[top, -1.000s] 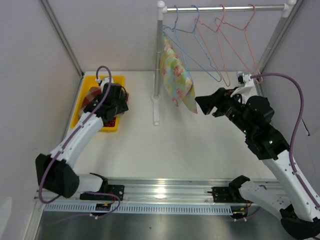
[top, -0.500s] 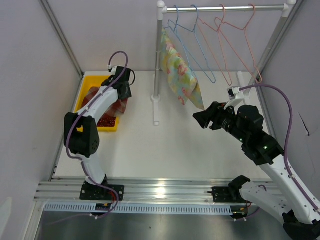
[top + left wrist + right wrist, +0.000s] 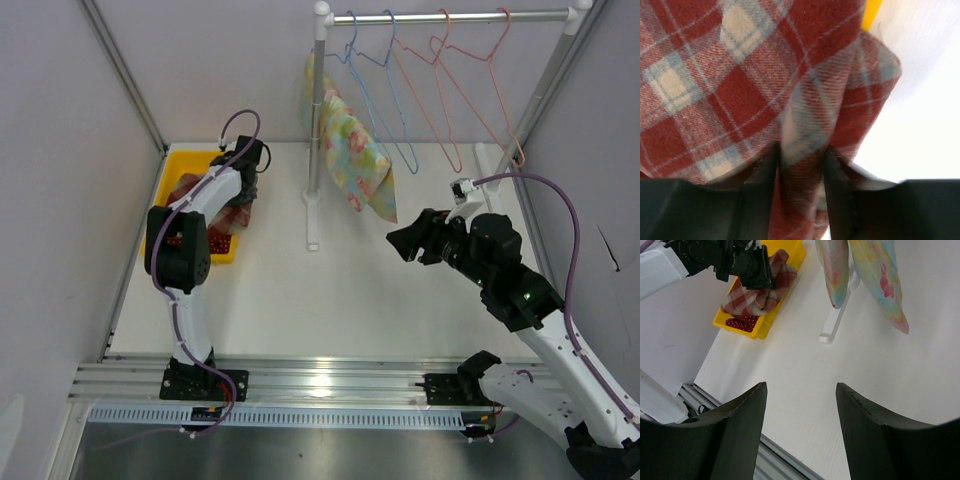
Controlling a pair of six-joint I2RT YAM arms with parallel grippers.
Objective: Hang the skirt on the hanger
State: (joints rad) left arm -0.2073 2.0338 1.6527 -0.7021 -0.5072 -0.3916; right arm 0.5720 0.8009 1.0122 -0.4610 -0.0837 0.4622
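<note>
A red plaid skirt (image 3: 740,75) lies bunched in the yellow bin (image 3: 160,205) at the back left and spills over the bin's right rim (image 3: 771,319). My left gripper (image 3: 801,155) is shut on a fold of it, and cloth fills the gap between the fingers. From above, the left gripper (image 3: 245,188) sits on the skirt (image 3: 238,212). Empty blue hangers (image 3: 385,90) and pink hangers (image 3: 450,100) hang on the rail. My right gripper (image 3: 402,240) hovers open over the table, holding nothing, right of the rack post.
A floral garment (image 3: 355,160) hangs from a hanger at the rail's left end beside the white rack post (image 3: 317,140), whose foot (image 3: 312,238) stands on the table. A red dotted cloth (image 3: 740,324) lies in the bin under the skirt.
The left gripper has closed on the plaid skirt at the bin's right edge. The right arm has drawn back slightly. The floral garment has swung.
</note>
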